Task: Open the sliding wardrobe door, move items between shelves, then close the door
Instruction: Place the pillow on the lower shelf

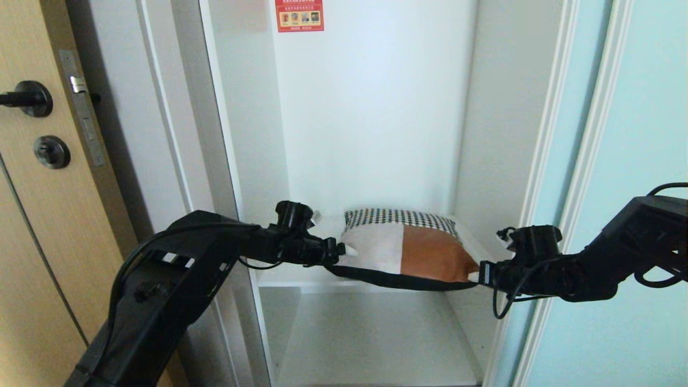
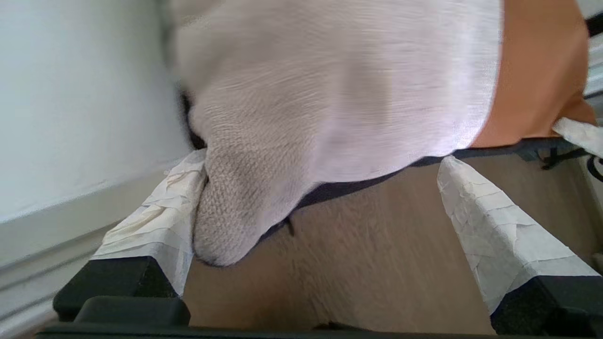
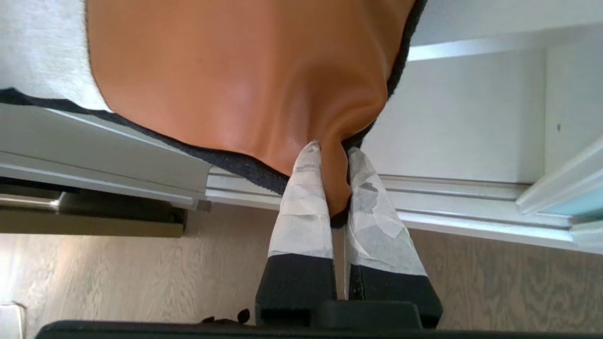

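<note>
- The items (image 1: 408, 252), a cushion-like bundle, sit at lower centre on the shelf (image 1: 290, 277), front edge overhanging.
- Our left pincer (image 2: 320, 207) gapes wide, holding nothing, one finger touching the white corner.
- Our right pincer (image 3: 332, 188) is clamped on the tan corner.
- Risk: pulled from one corner only, the bundle could slide off.

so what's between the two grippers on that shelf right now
In the head view, the cushion spans the gap between the open left gripper and the right gripper, which is shut on its tan corner, above the shelf edge.
</note>
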Available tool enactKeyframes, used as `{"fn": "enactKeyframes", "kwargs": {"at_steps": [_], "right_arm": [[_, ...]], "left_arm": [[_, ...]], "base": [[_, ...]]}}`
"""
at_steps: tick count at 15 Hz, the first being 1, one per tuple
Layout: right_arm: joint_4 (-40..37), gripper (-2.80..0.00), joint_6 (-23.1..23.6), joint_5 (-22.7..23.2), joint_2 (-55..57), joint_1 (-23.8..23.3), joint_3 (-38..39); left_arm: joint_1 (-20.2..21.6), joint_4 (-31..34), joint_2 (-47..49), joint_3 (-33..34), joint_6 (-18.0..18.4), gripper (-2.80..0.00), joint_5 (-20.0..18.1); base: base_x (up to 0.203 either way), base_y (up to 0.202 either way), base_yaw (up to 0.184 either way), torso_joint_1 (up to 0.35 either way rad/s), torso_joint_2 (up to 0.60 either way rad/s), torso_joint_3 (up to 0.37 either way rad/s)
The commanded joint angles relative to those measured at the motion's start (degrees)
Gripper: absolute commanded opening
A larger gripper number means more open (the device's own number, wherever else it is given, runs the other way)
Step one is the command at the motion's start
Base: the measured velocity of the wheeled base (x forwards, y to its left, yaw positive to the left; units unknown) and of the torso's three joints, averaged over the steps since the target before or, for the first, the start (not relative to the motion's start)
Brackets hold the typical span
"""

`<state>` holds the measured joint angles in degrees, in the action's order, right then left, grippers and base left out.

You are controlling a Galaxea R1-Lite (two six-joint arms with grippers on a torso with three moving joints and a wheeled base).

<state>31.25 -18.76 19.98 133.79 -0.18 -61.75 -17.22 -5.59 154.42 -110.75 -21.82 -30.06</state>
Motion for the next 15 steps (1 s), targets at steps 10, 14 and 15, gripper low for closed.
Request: {"fn": "enactKeyframes", "kwargs": {"at_steps": [10, 14, 15], "right_arm": [[0.4, -2.80, 0.0, 1.5, 0.0, 0.0, 1.0], [0.4, -2.80, 0.1, 1.6, 0.4, 0.0, 0.9], [0.5, -2.80, 0.1, 1.6, 0.5, 0.0, 0.8]], "left_arm": [[-0.9, -2.1, 1.7, -0.2, 0.1, -2.80, 4.6], [-0.7, -3.8, 1.9, -0.2, 0.0, -2.80, 4.6], [-0.7, -4.0, 1.9, -0.2, 0.0, -2.80, 4.6]], "base": [[0.000, 0.000, 0.000, 0.000, 0.00, 0.000], [0.000, 0.000, 0.000, 0.000, 0.00, 0.000], [0.000, 0.000, 0.000, 0.000, 0.00, 0.000]]}}
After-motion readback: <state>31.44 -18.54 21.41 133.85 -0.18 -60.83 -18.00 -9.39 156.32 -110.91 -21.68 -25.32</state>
